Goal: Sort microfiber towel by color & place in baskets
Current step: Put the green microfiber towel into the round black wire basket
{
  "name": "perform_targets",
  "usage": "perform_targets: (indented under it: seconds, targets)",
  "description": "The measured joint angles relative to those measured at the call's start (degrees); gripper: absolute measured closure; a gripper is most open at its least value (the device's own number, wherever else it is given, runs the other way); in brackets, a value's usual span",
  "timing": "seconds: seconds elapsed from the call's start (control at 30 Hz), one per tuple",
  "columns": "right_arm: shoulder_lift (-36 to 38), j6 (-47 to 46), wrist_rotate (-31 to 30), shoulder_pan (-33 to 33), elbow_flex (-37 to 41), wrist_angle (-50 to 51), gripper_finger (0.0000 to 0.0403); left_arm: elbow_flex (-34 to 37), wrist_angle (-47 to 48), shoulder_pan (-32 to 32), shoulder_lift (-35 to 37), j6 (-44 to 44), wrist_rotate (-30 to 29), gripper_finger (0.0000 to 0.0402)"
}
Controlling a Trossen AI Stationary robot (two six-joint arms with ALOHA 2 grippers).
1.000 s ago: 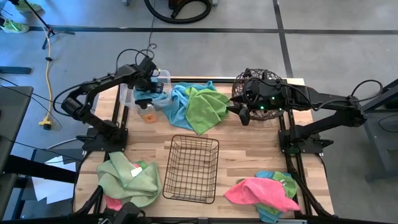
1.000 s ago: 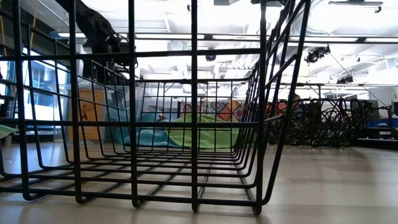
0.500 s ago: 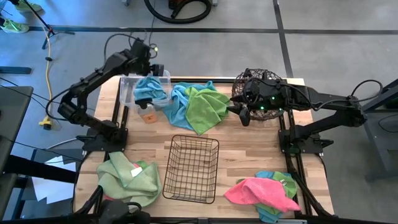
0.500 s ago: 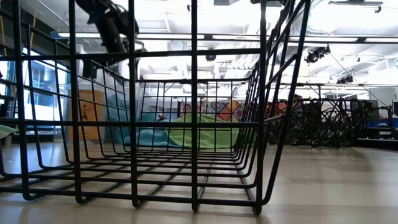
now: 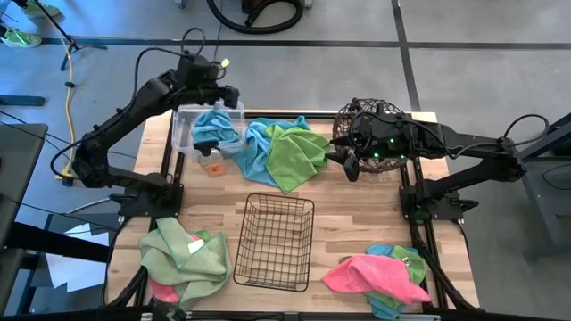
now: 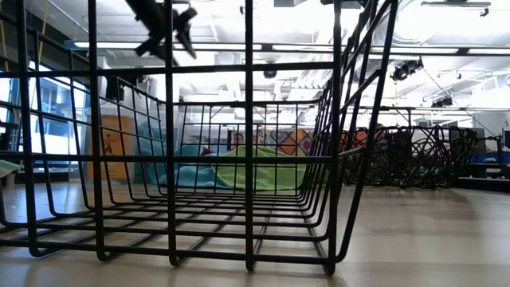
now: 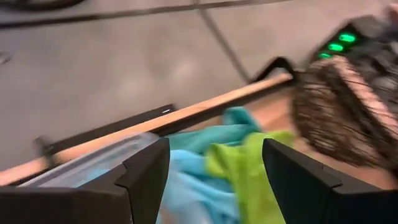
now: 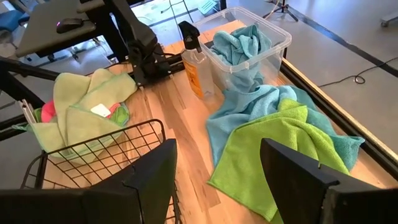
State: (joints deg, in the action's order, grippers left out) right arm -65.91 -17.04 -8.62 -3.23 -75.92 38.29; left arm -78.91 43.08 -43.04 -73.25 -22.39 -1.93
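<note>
**Three baskets, one with a towel in it**

One blue towel (image 5: 214,125) lies in the clear bin (image 5: 183,132) at the bench's far left corner, and it sits within the rim. The wire basket (image 5: 275,241) at the bench's middle is bare. The round basket (image 5: 357,125) sits at the far right edge under the right claw (image 5: 350,166), whose fingers stand apart on nothing. The left claw (image 5: 228,92) hangs above the bin, apart, with nothing in it.

Beside the bin, a blue cloth (image 5: 254,147) and a green cloth (image 5: 296,153) lie overlapped. A green pile (image 5: 183,254) fills the near left corner, a pink-topped pile (image 5: 375,275) the near right.

The right wrist view shows a spray bottle (image 8: 193,59) touching the bin; the low view sees through the wire basket only.
</note>
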Motion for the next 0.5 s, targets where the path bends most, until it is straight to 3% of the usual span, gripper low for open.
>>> perform_targets:
  seconds: [0.17,0.37,0.5]
  targets:
    - [0.6,1.8,0.0,-0.2,0.0,0.1,0.0174,0.3,-5.8,10.0,0.5,3.4,-0.1,0.0158]
    - [2.9,0.6,-0.2,-0.6,0.0,1.9,0.0174,0.4,-14.2,24.6,2.0,16.2,1.2,0.0158]
    - [4.2,-0.3,-0.7,-0.5,0.0,2.9,0.0174,0.4,-17.4,30.3,4.2,16.9,0.9,0.0158]
